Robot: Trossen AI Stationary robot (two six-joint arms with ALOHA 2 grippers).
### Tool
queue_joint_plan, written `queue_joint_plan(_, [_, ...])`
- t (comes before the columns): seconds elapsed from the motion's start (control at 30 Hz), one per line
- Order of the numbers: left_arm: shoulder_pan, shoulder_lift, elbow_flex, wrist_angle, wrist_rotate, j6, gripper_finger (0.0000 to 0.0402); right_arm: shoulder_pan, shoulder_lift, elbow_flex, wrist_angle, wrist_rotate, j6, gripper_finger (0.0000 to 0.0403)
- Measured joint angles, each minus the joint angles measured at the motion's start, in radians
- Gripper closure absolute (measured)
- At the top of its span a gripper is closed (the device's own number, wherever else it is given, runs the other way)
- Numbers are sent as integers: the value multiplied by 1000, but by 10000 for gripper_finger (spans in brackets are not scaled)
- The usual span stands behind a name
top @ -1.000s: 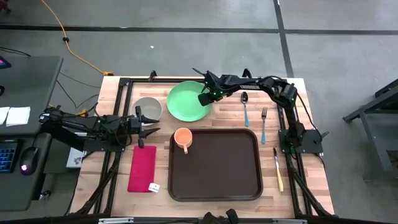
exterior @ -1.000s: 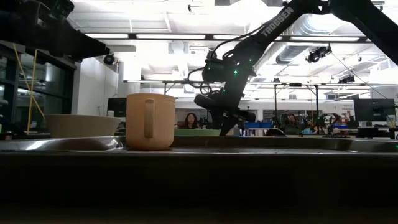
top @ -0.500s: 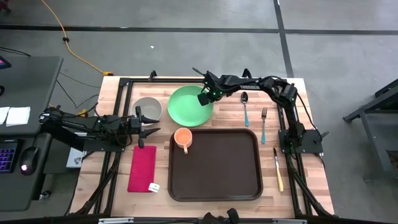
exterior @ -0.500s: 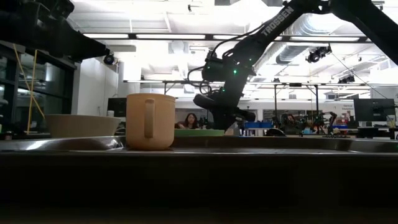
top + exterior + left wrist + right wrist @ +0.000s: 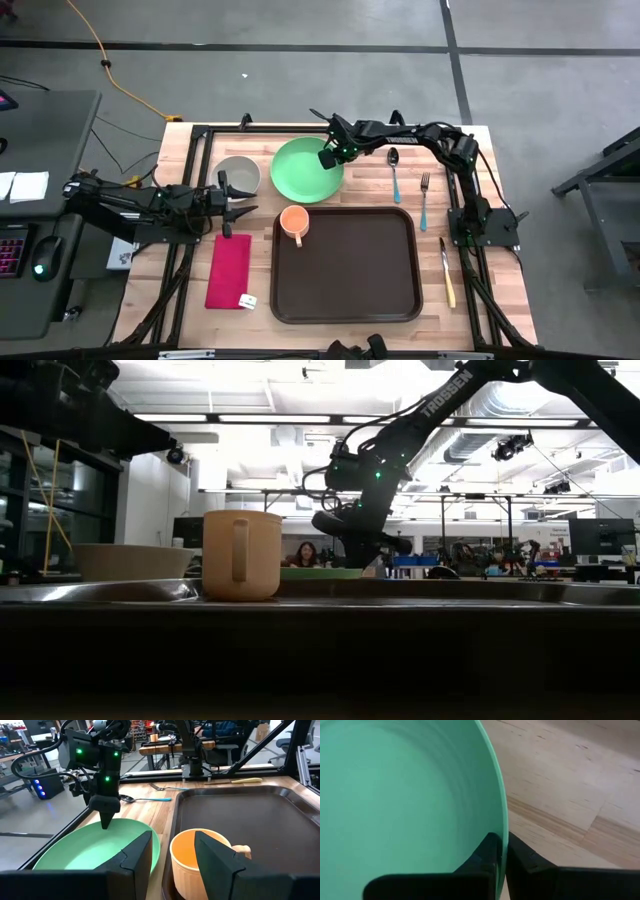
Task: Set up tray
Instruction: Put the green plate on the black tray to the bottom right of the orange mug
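The green plate (image 5: 303, 170) lies on the wooden table beyond the dark brown tray (image 5: 360, 270). My right gripper (image 5: 328, 160) stands over the plate's right rim, pointing steeply down, and is shut on it. An orange cup (image 5: 294, 222) stands upright in the tray's far left corner. My left gripper (image 5: 240, 197) waits open at the table's left, level and touching nothing; its wrist view looks across the cup (image 5: 197, 857) and the plate (image 5: 95, 857). My right gripper pinches the green plate's raised rim (image 5: 503, 827) at the plate's right side, one finger (image 5: 487, 854) inside the rim and the other (image 5: 522, 857) outside it. The fingers come from above, slanting down. In the low view the plate (image 5: 320, 572) lies level at table height.
A grey bowl (image 5: 238, 175) sits left of the plate. A red napkin (image 5: 229, 270) lies left of the tray. A blue-handled spoon (image 5: 394, 172), a fork (image 5: 424, 198) and a yellow-handled knife (image 5: 447, 270) lie on the wood at the right.
My right gripper has shut on the plate's rim while staying where it was. The plate stays on the table.
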Motion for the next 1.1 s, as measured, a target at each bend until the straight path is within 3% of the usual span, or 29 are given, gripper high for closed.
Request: queue_joint_plan(1.1, [0,0,0,-53,14,-2,222,-65,-51,0,0,-108,42,402])
